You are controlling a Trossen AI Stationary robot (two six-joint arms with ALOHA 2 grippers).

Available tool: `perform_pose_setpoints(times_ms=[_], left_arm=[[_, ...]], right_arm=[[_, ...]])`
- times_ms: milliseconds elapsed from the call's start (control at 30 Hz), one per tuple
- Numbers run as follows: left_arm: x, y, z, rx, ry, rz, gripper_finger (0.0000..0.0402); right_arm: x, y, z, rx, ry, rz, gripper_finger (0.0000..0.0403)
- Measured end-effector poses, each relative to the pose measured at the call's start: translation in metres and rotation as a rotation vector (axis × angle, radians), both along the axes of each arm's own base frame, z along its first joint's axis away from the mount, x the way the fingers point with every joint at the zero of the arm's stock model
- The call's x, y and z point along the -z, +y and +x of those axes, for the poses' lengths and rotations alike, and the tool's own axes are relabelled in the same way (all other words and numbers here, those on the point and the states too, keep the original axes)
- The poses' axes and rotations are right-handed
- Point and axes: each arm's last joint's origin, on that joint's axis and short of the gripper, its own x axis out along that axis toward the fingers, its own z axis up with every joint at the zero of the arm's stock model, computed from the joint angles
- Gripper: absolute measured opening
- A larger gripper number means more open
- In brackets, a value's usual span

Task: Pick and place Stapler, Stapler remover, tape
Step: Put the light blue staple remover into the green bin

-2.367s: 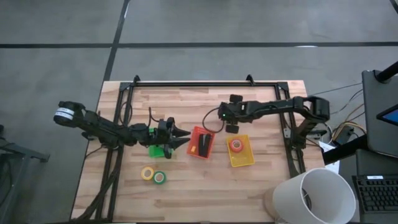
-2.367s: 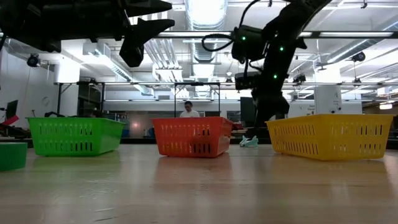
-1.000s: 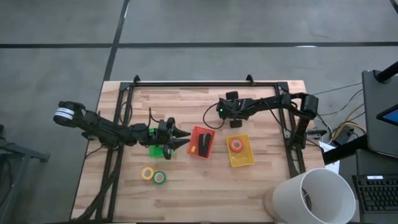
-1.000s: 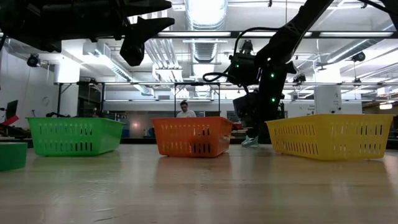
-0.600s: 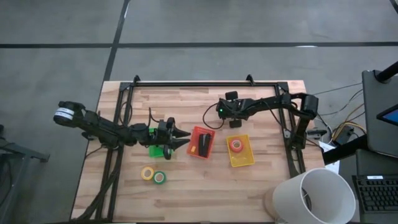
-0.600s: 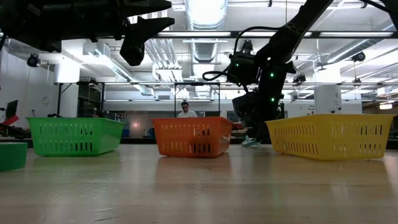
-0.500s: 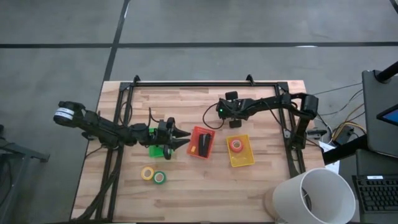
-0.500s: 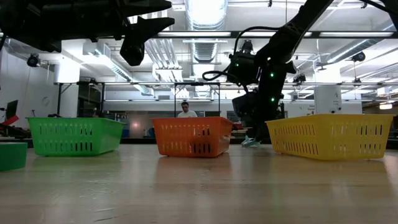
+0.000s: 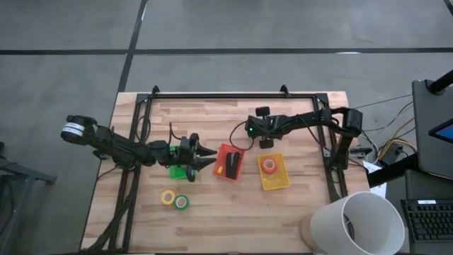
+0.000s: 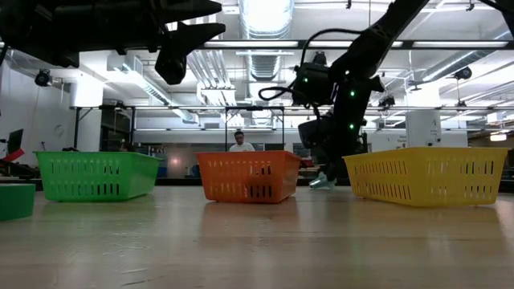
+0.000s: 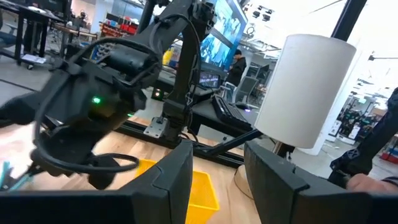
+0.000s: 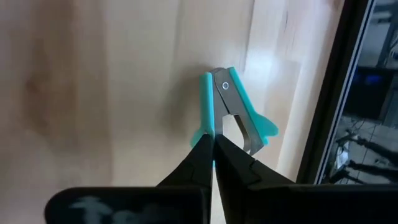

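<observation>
Now right end effector point(image 12: 213, 144) is pinching shut on the teal staple remover point(image 12: 233, 106) lying near the tabletop's far edge; thin-edge grip, risking slipping on lifting.

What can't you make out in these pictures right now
- Staple remover: high view, hidden under the right gripper.
- Stapler: low view, hidden by the orange bin wall.
- Green bin: high view, its inside covered by the left gripper.
- Right wrist view: fingertips hide any pinch on the remover.

Right claw point(image 12: 213, 146) pinched; left claw point(image 11: 217, 168) agape.
</observation>
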Motion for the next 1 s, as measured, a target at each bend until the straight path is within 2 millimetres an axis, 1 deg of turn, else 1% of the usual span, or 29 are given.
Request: perform_pose_setpoints(times_ms=[133, 233, 333, 500, 600, 700, 767, 867, 1000], left_arm=[[0.001, 0.000, 0.000, -0.008, 0.013, 0.030, 0.0147], [0.002, 0.000, 0.000, -0.023, 0.025, 0.037, 0.0147], [0.005, 0.002, 0.000, -0.093, 0.049, 0.031, 0.0147], [0.011, 0.008, 0.000, -0.279, 0.114, 0.008, 0.0147], [0.012, 0.009, -0.001, -0.326, 0.131, 0.007, 0.0147], [0.012, 0.009, -0.001, -0.338, 0.132, 0.010, 0.0147], [0.012, 0.009, -0.001, -0.340, 0.134, 0.013, 0.0147], [0.012, 0.009, -0.001, -0.340, 0.131, 0.011, 0.0147], [0.010, 0.009, 0.002, -0.340, 0.131, 0.011, 0.0147]], right_arm=[[-0.008, 0.017, 0.006, -0.056, -0.026, -0.008, 0.0008], [-0.016, 0.036, 0.008, -0.114, -0.043, -0.012, 0.0008], [-0.029, 0.057, 0.009, -0.173, -0.078, -0.015, 0.0008], [-0.051, 0.098, 0.008, -0.275, -0.166, -0.040, 0.0008], [-0.062, 0.117, 0.006, -0.311, -0.187, -0.122, 0.0008], [-0.077, 0.136, 0.007, -0.346, -0.245, -0.134, 0.0008], [-0.086, 0.148, 0.010, -0.356, -0.300, -0.125, 0.0008], [-0.094, 0.163, 0.018, -0.367, -0.349, -0.113, 0.0008], [-0.097, 0.178, 0.034, -0.385, -0.383, -0.110, 0.0008]])
